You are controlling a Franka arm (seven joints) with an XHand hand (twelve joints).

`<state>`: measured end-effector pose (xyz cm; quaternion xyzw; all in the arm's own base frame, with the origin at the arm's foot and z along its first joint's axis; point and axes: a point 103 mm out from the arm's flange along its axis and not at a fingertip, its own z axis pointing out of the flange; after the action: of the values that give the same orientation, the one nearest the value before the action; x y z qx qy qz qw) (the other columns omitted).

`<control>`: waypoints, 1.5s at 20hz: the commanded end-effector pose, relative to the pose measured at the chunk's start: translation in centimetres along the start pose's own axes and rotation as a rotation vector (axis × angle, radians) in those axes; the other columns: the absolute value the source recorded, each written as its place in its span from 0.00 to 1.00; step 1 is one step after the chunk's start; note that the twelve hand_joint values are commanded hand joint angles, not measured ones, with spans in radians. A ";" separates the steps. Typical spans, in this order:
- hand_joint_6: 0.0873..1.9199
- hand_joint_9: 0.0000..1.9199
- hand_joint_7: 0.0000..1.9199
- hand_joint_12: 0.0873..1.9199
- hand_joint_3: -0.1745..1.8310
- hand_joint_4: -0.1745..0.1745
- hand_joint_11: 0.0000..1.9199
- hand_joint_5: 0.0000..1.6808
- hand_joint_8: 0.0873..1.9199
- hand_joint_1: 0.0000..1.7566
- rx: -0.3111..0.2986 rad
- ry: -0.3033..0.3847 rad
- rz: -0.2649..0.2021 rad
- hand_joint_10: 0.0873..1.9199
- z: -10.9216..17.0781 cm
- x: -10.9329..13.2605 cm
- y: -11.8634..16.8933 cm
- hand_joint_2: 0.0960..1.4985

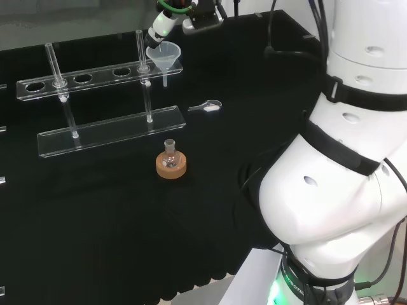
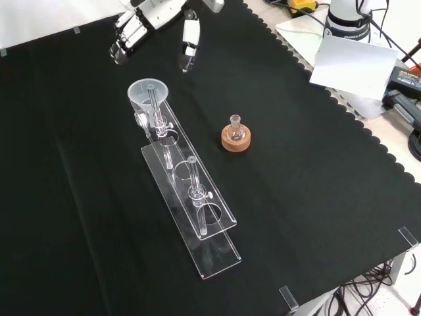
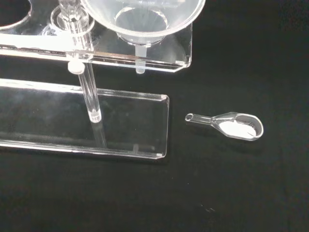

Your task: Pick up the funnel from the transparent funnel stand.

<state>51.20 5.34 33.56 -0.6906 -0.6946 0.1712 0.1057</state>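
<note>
Front view: the clear funnel [image 2: 148, 92] sits in the end hole of the transparent funnel stand [image 2: 197, 217], at the stand's far end, its stem hanging down through the upper shelf. My hand [image 2: 135, 29] hovers just beyond that end, apart from the funnel, fingers [image 2: 123, 47] and thumb [image 2: 189, 41] spread and relaxed, holding nothing.

In the head view the funnel [image 1: 165, 57] rests at the right end of the stand's upper shelf [image 1: 95, 79], with my hand [image 1: 162, 27] directly above and behind it, close to the rim; whether it touches I cannot tell.

The wrist view looks down on the funnel's bowl [image 3: 145, 17] seated in the shelf, the stem tip showing below it over the stand's base plate [image 3: 72, 121].

A small clear scoop [image 3: 227, 124] holding white powder lies on the black cloth [image 3: 241, 193] just beside the base plate. A little round flask [image 2: 235, 126] stands on a cork ring [image 2: 235, 140], near the stand's funnel end.
</note>
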 end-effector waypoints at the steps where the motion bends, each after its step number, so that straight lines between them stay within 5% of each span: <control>1: 0.00 0.11 0.00 0.81 0.16 0.48 0.01 0.02 0.00 0.31 0.073 -0.054 -0.019 0.00 0.6 0.5 1.0 0.46; 15: 0.00 0.12 0.00 0.80 0.15 0.49 0.02 0.00 0.00 0.36 0.125 -0.120 -0.046 0.00 2.1 1.0 3.6 0.44; 21: 0.00 0.01 0.00 0.79 0.14 0.50 0.04 0.00 0.00 0.37 0.139 -0.106 -0.062 0.29 2.6 1.1 4.7 0.45; 30: 0.00 0.00 0.00 0.78 0.14 0.51 0.06 0.00 0.00 0.39 0.153 -0.106 -0.059 0.35 3.6 0.5 5.7 0.45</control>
<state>54.91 5.69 28.30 -0.6501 -0.7042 0.2570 0.1241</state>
